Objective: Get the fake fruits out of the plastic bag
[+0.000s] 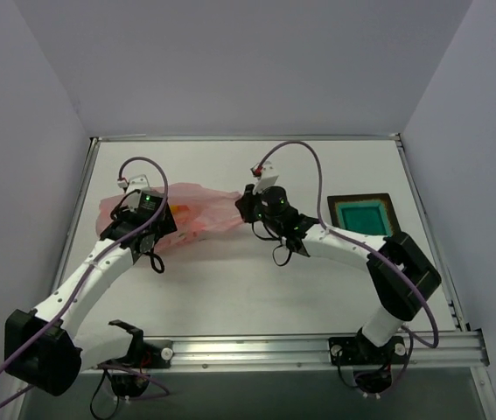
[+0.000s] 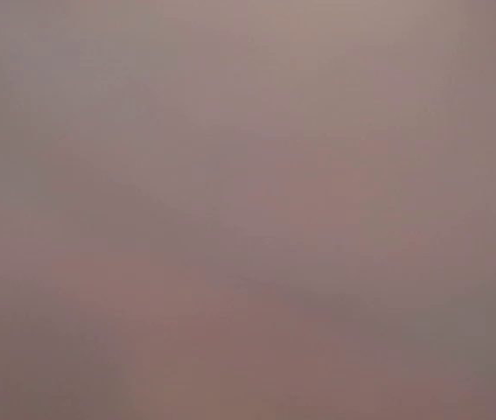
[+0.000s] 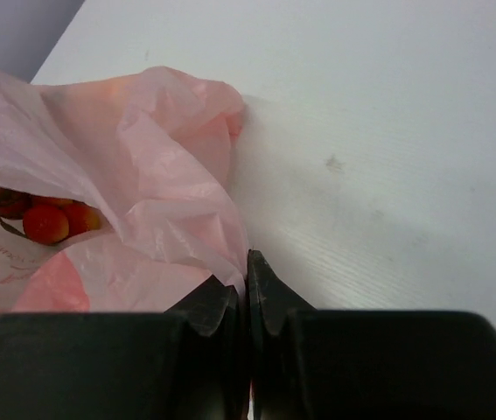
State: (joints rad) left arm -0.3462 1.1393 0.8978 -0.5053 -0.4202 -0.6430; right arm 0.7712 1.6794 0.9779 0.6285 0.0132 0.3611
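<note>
The left gripper (image 1: 151, 217) is pushed into the thin, crinkly pink plastic bag (image 1: 202, 213) lying on the white table (image 1: 230, 284); it is open. From inside the bag peek shiny red round berries (image 3: 48, 220). The right gripper (image 3: 248, 262) pinches the bag's edge, its 2 fingers pressed together.

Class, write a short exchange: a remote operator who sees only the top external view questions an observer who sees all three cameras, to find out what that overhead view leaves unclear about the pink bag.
Operator: From above, the wrist hides the fingertips of the right gripper. Is it holding anything?
Observer: Yes. The right wrist view shows it shut on a fold of the plastic bag, at the bag's edge.
Operator: Any fruit showing?
Observer: Red berries show inside the bag's opening, to the left of the fingers in the right wrist view.
</note>
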